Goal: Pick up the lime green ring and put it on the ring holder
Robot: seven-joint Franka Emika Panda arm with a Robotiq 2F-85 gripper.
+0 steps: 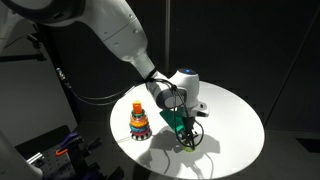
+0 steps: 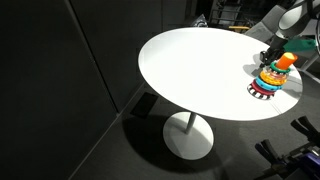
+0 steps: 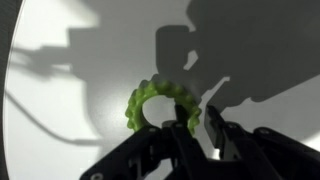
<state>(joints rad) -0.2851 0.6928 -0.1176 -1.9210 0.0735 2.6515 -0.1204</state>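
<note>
Lime green ring [image 3: 160, 104] lies on the white round table [image 1: 236, 108], and in the wrist view its near rim sits between the two fingers of the gripper [image 3: 200, 136]. One finger [image 3: 184, 130] stands in the open centre and its partner stands outside the rim. I cannot tell from the pictures whether they press on the rim or only stand beside it. The ring holder [image 1: 139, 122] stands upright on the same table, near the gripper but apart from it. I judge that the step in hand is the grasp. The next move calls for a firm pinch on the rim, then a straight lift, and then a carry over the orange top of the holder.
</note>
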